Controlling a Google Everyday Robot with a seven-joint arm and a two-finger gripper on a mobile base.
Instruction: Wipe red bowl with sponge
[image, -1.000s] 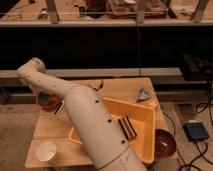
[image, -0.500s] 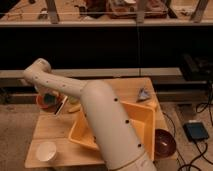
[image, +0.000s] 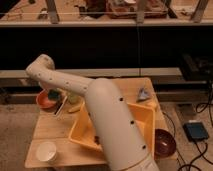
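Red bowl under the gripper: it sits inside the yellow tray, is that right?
Not quite. The red bowl is under the gripper, but it sits on the wooden table, outside the yellow tray, off its left end. The camera view shows this.

The thick pale arm (image: 112, 125) rises from the 6 o'clock edge, narrows, and stretches toward 10 o'clock. Its wrist (image: 42, 67) bends at the far-left end and turns down toward 6 o'clock. The gripper (image: 51, 92) hangs just below that bend, partly hidden behind the arm.
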